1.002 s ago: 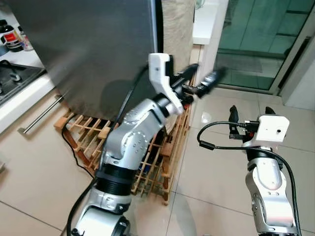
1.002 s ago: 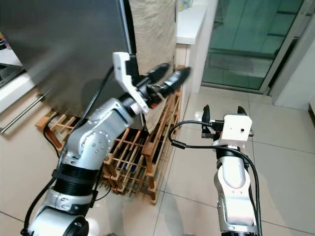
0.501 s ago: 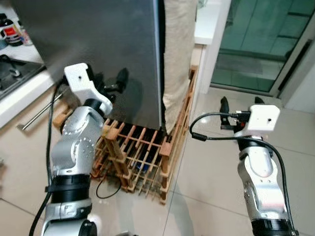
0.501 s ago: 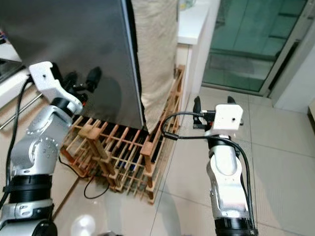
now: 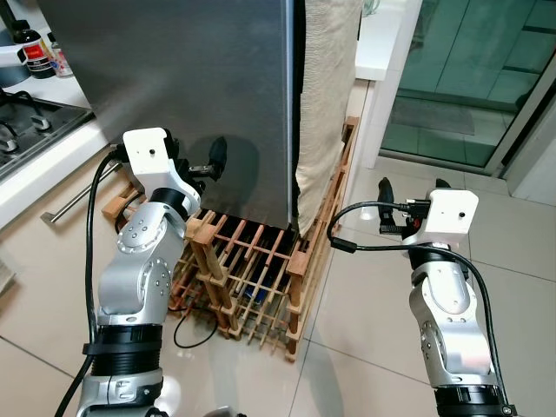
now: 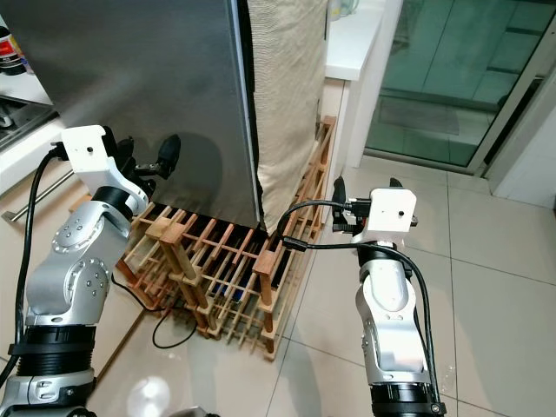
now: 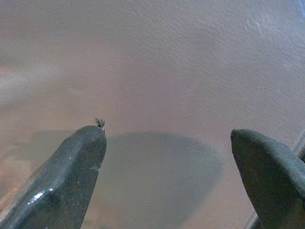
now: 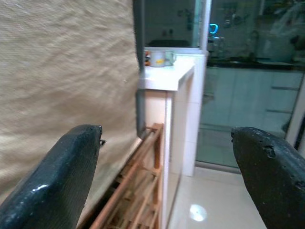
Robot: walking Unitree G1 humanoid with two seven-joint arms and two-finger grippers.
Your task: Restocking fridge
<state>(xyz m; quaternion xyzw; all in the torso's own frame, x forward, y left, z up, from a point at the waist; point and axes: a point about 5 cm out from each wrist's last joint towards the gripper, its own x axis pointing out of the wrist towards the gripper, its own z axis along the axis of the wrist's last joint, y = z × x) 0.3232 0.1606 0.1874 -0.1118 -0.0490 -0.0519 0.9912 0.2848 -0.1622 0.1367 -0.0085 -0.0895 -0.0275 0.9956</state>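
I'm squared up to the fridge, and what faces me is its broad grey steel door, running tall and upright. Its right edge is that dark vertical seam just where the beige cloth hangs down. That seam is the relation that matters: it lies off to the right of my left gripper and to the left of my right gripper, roughly between the two.

My left gripper is raised in front of the steel panel, close to it and casting a shadow on it; I can't tell whether a fingertip touches. In the left wrist view, the jaws stand wide apart with nothing but bare grey-brown metal between them. Empty.

My right gripper is held out over the tiled floor, pointing toward the cloth and the wooden rack at the fridge's foot. In the right wrist view, the jaws gape just as wide, cloth to one side, a white ledge with a mug beyond. Nothing held there either.

I judge the left gripper nearer the steel, but the right about as close to the seam. No handle that I can make out from here, and nothing to stock in either gripper.
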